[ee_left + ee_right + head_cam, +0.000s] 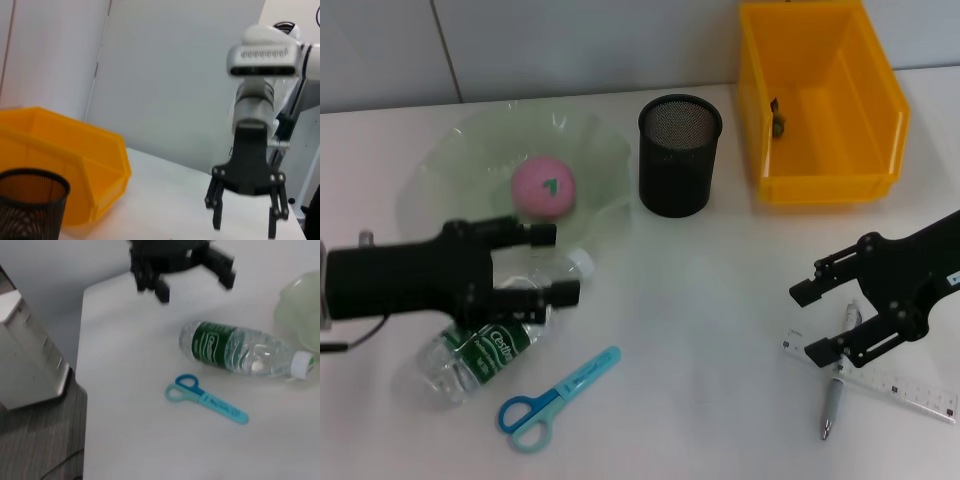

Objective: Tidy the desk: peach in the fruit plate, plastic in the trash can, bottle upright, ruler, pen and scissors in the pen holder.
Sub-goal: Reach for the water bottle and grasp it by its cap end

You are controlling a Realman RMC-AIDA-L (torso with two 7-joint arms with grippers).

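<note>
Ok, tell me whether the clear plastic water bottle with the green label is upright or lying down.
Lying down: the clear plastic water bottle rests on its side, white cap toward the green plate.

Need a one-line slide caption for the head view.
Open left gripper over lying bottle; open right gripper above pen.

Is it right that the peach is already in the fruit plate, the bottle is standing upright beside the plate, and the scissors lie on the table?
Not quite. The bottle is not upright: it lies on its side on the table, under the open left gripper, as the head view shows. The rest holds: the peach sits in the fruit plate and the scissors lie on the table.
</note>
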